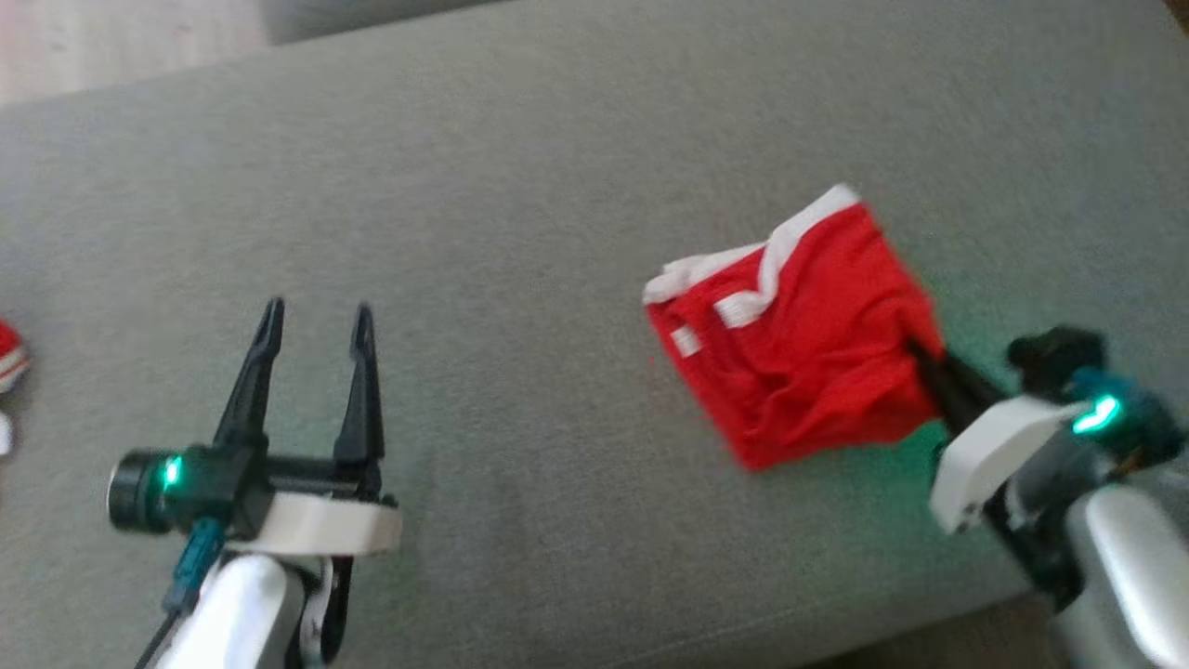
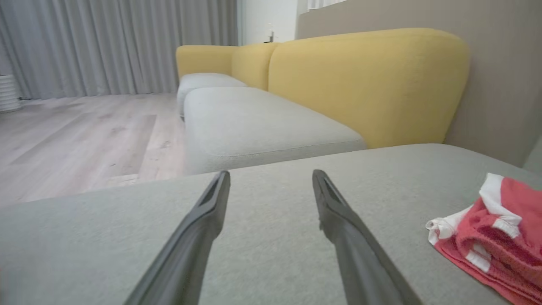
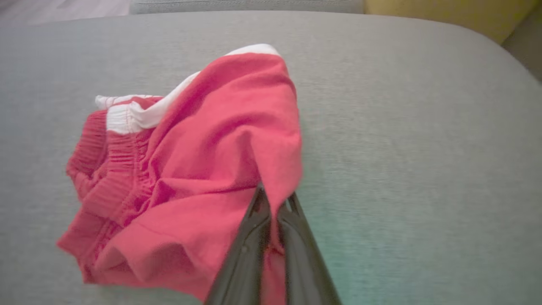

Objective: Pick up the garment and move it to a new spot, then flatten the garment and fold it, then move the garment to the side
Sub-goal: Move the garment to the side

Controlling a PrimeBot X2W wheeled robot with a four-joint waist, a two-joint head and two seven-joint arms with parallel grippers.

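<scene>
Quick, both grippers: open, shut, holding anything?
Left gripper: open, holding nothing.
Right gripper: shut on an edge of the red garment.

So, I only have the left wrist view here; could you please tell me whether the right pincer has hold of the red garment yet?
Observer: Yes, the right pincer is shut on a fold of the garment.
Operator: Thanks, is it lifted clear?
Observer: Mostly not; it lies on the grey cushion, only the pinched fold raised.
Operator: Anything else nearby?
Observer: A red-and-white item sits at the cushion's left edge.
</scene>
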